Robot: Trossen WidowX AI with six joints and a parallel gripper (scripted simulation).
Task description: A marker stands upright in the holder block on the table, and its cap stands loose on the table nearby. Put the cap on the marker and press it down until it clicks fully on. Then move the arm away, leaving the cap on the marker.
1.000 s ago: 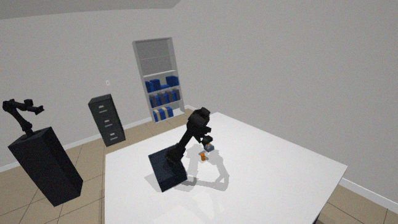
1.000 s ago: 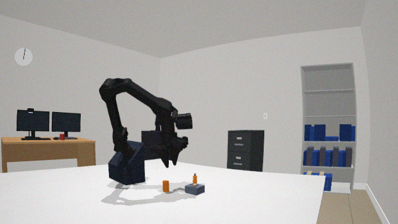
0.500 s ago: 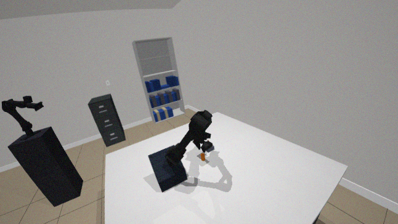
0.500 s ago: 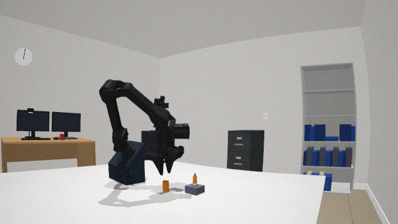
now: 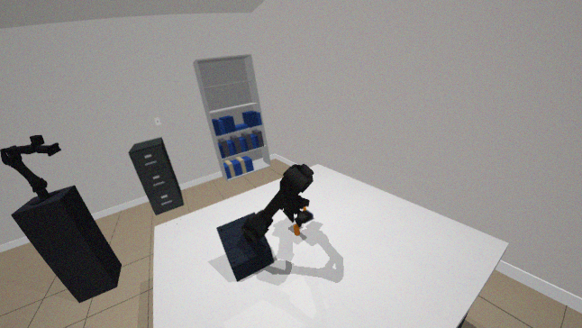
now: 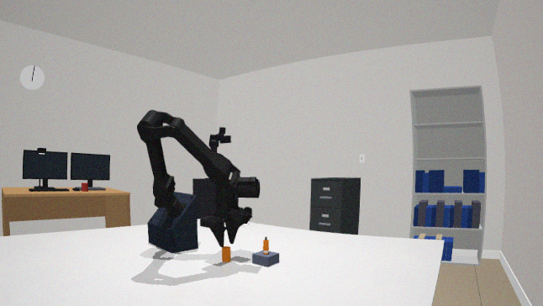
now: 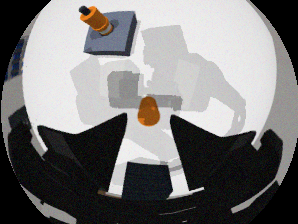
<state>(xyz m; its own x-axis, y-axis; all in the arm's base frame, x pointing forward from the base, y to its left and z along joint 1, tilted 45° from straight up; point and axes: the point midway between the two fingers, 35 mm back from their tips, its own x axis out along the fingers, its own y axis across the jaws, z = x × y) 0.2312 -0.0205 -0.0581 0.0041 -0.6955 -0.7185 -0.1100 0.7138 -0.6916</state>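
The arm [image 6: 185,143] is matte black throughout, built of thick rounded links with bulky cylindrical joints. It rises from a blocky dark navy base [image 6: 173,224]. The gripper [image 6: 227,244] has two black fingers that taper to wedge-shaped points. No markings are legible.
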